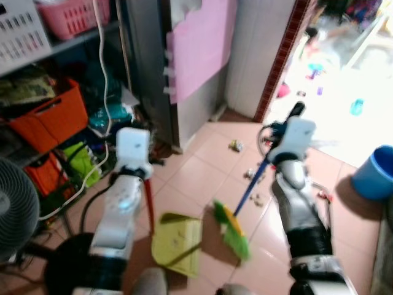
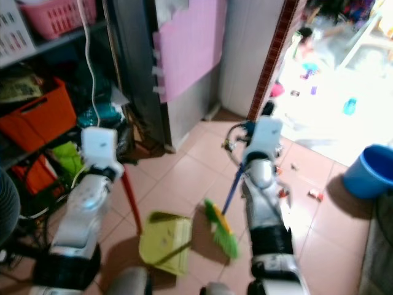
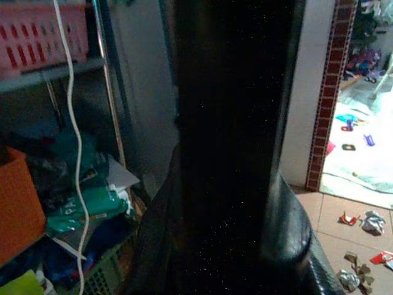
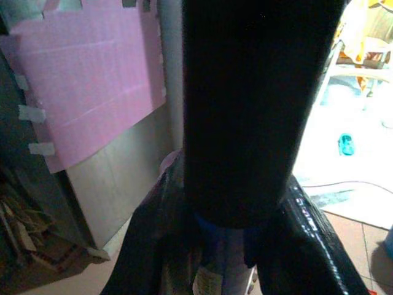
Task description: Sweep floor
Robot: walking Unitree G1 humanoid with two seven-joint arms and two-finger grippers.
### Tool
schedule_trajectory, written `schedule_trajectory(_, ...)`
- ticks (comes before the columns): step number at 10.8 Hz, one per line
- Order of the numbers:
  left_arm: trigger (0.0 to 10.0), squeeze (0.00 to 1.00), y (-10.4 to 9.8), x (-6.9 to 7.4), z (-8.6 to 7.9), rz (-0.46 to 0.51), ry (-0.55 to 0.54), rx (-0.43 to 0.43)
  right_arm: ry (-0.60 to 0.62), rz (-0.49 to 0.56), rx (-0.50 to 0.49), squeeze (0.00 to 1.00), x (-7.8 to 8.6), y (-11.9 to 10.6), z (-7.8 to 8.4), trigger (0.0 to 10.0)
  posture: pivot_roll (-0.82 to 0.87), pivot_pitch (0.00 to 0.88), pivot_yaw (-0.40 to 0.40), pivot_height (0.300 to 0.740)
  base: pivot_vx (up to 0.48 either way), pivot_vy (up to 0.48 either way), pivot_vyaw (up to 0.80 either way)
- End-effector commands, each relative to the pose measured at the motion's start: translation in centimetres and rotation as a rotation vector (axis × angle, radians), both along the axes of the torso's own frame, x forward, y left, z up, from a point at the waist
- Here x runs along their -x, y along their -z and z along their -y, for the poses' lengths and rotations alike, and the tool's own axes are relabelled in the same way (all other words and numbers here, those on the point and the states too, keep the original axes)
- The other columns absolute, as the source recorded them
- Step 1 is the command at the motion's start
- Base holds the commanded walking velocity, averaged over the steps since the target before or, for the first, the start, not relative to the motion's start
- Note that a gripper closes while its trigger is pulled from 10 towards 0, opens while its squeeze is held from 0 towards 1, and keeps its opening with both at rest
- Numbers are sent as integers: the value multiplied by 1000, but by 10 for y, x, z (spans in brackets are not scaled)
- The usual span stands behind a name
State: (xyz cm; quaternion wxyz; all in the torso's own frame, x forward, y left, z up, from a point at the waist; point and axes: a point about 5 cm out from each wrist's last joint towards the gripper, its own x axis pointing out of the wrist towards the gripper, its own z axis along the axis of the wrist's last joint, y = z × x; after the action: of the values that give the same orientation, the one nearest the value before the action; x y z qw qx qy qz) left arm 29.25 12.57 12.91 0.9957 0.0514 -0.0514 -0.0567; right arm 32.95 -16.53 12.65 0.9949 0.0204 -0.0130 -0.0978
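A yellow dustpan (image 1: 178,246) rests on the pink tiled floor between my arms. Its red handle (image 1: 149,206) rises to my left gripper (image 1: 140,174), which is shut on it. My right gripper (image 1: 271,157) is shut on the blue handle (image 1: 250,187) of a broom. The broom's green and yellow bristles (image 1: 232,233) touch the floor just right of the dustpan. Scraps of litter (image 1: 253,174) lie on the tiles beyond the broom, with more litter (image 3: 361,222) near the doorway in the left wrist view. The blue handle (image 4: 221,249) shows between dark fingers in the right wrist view.
Shelves on the left hold an orange bin (image 1: 52,117) and a pink basket (image 1: 73,15). A fan (image 1: 15,212) stands at the near left. A white cable (image 1: 104,74) hangs by the shelf. A blue bucket (image 1: 374,172) sits at right. A bright doorway (image 1: 331,67) opens ahead.
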Motion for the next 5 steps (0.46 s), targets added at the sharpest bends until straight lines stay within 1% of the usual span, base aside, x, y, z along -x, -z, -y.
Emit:
schedule_trajectory(1,10000,0,-9,-1,-9,41,-21,-19,-38,29,-2,0,-3,-7,-10,10000,10,76,-23,740,274,394,0)
schedule_trajectory(4,10000,0,-6,-1,-6,26,-6,-19,-34,30,4,0,-3,-8,-9,10000,3,75,-20,740,276,393,0)
schedule_trajectory(5,10000,0,-5,-2,-6,19,2,-33,-27,21,8,0,-3,-7,-8,10000,3,74,-20,740,277,394,-800)
